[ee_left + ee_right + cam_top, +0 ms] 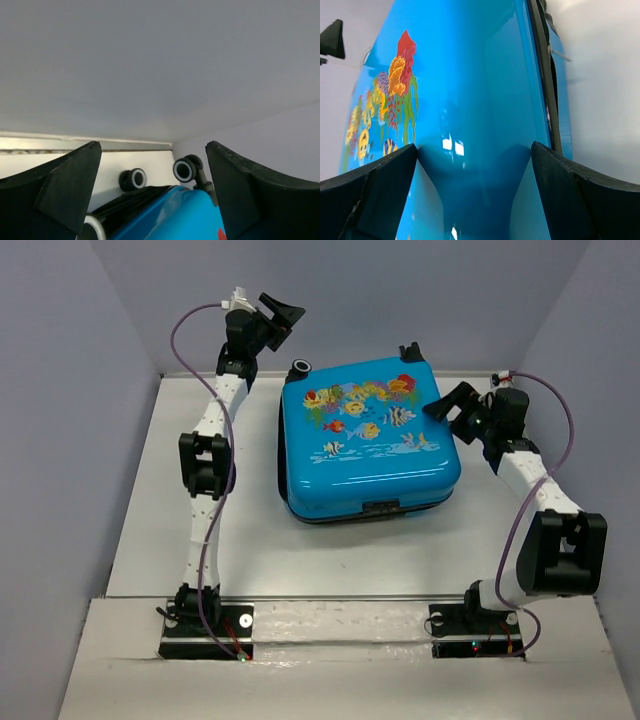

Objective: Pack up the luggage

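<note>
At middle right, right pincer (447, 415) open over right edge of the luggage (365, 455), nearer than open left pincer (290, 325).

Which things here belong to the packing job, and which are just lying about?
Job: luggage, lid down; left gripper and right gripper, both open.
Lying about: no loose items show; only the table.

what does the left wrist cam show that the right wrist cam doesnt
Only left wrist: three black-and-white wheels at the luggage end, grey wall behind. Only right wrist: coral and fish print, black zipper trim. Both: the blue luggage shell, framed by the open left gripper in one and the open right gripper in the other.
</note>
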Controlling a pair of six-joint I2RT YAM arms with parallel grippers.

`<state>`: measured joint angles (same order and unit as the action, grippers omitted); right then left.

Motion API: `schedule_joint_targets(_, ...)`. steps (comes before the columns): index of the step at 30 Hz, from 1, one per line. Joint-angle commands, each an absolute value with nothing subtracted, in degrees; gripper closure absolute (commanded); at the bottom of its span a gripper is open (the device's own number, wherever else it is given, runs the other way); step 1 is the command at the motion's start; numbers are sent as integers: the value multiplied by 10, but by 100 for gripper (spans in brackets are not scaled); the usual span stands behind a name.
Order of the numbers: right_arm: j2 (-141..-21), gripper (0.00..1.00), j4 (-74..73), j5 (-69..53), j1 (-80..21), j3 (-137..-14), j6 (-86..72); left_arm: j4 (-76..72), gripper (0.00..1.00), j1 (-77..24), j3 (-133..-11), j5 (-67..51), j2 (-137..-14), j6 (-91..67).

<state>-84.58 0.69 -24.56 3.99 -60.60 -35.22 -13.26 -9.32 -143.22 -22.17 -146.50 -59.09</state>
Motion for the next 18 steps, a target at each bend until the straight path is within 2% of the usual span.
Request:
schedule_joint_targets(1,-811,0,-64,-277,27,-583,-347,-107,1,-70,-1390,-193,-1295,-462)
schedule_joint_targets(2,-804,0,-64,-279,27,-580,-348,-106,1,-68,-1363,-186,-1269,-436)
schedule_joint_targets(4,-778,0,-63,-271,27,-562,-351,-56,1,-67,-1228,-168,-1170,-375)
schedule_joint_targets(6,-759,0,-59,-259,27,-536,-350,-82,1,-69,-1092,-142,-1051,-367)
schedule_joint_targets(8,-738,0,-57,-259,27,-521,-352,-112,1,-80,-910,-142,-986,-372)
schedule_joint_targets(10,-726,0,-53,-264,27,-498,-352,-127,1,-92,-778,-134,-915,-373)
schedule_joint_targets(13,-700,0,-53,-272,27,-467,-352,-132,1,-127,-655,-137,-850,-359)
schedule_joint_targets(18,-653,0,-54,-301,27,-420,-351,-154,1,-183,-560,-148,-782,-362)
